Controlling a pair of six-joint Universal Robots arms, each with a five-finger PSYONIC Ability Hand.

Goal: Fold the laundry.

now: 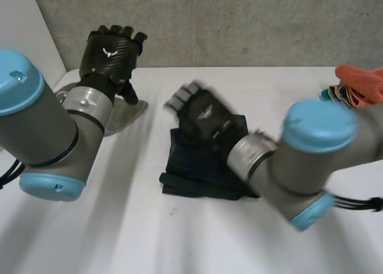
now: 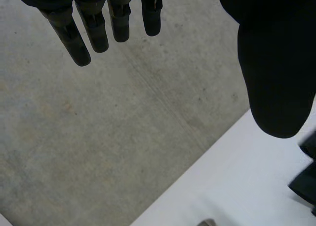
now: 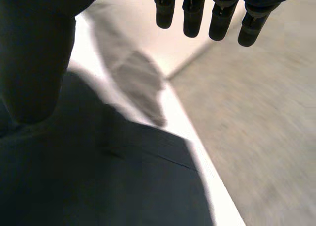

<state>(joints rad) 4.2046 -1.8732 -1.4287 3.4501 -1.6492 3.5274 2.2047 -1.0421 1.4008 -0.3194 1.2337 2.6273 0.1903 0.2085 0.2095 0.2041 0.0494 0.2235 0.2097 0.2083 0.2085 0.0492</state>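
Grey concrete (image 1: pixel 239 23) lies behind a white surface (image 1: pixel 119 226). A dark blue cloth (image 1: pixel 197 166) lies folded near the middle of the surface, in a rough rectangle with layered edges showing at its near corner.

The right robot hand (image 1: pixel 203 115) hangs over the far part of the cloth, palm down. In the right wrist view its fingers (image 3: pixel 195 14) are straight and slack and its thumb (image 3: pixel 34 58) stands apart, so it is released and grasps nothing. The cloth is under its palm, and its fingertips reach past the cloth's far edge over bare surface and the surface's rim. The palm does not touch the cloth.

The left robot hand (image 1: pixel 111 49) is raised well apart from the cloth, beyond the right robot hand, by the far corner of the surface. Its fingers (image 2: pixel 98 23) are straight and it is released too, with concrete ahead of its fingertips and the surface's edge under its thumb.

A pile (image 1: pixel 359 85) of bright clothes, orange on top, sits on the other side of the right robot hand, away from the cloth.
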